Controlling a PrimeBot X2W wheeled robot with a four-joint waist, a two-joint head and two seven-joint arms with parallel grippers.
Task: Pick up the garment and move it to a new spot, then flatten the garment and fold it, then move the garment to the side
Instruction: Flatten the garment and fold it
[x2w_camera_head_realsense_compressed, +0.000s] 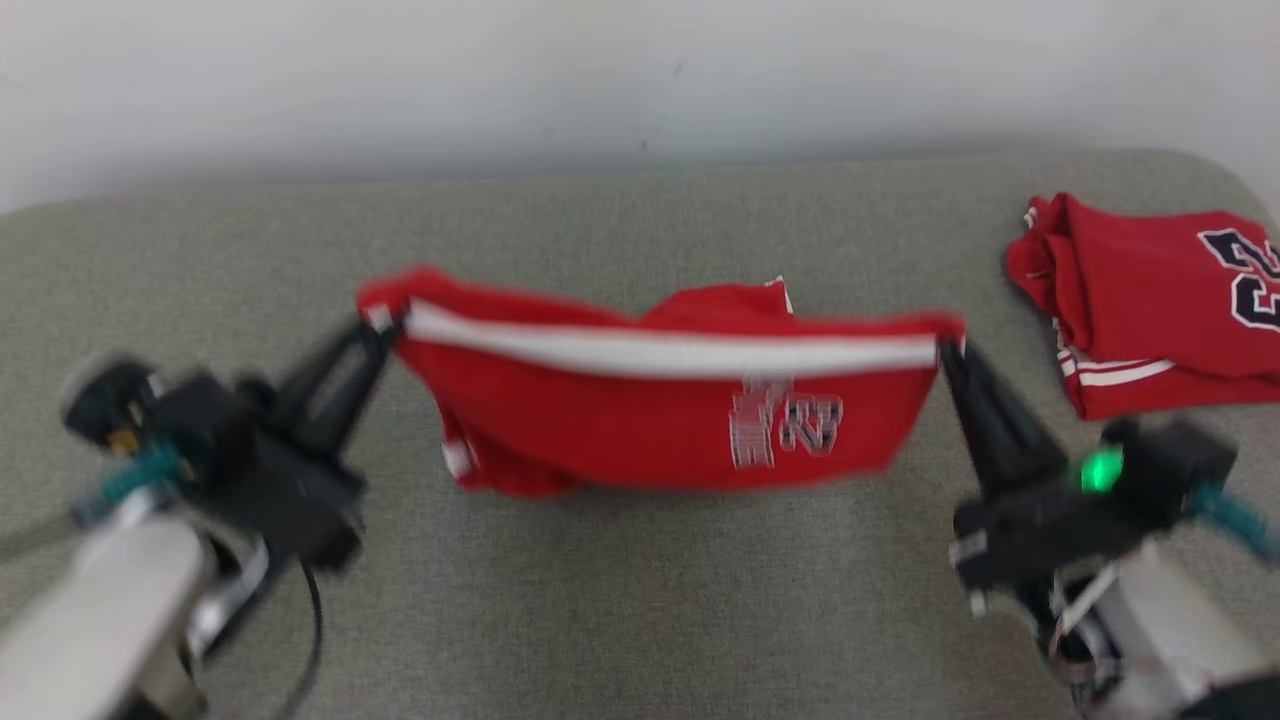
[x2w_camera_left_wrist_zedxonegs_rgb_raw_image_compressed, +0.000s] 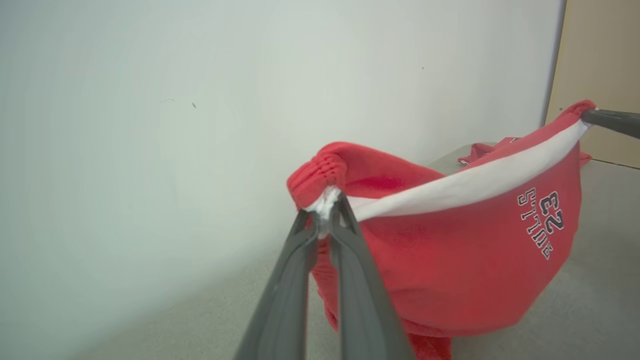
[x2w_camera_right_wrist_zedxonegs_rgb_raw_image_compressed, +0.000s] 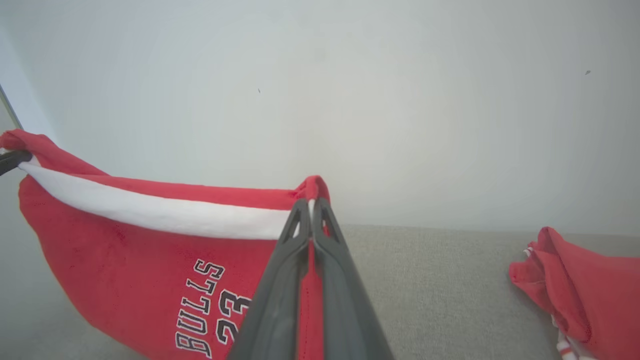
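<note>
The red garment (x2w_camera_head_realsense_compressed: 650, 430) hangs stretched between the left gripper (x2w_camera_head_realsense_compressed: 385, 325) and the right gripper (x2w_camera_head_realsense_compressed: 948, 345), pinched at each end, so the gap from claw to claw is closed off. Nearer the robot than both claws, the grey surface (x2w_camera_head_realsense_compressed: 640, 600) lies open. Outward of the right claw a folded red jersey (x2w_camera_head_realsense_compressed: 1150, 300) blocks that side. Outward of the left claw there is free room. Beyond both claws stands the pale wall (x2w_camera_head_realsense_compressed: 640, 70).

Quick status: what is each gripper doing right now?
Left gripper: shut on one waistband end of the red garment.
Right gripper: shut on the other end.
</note>
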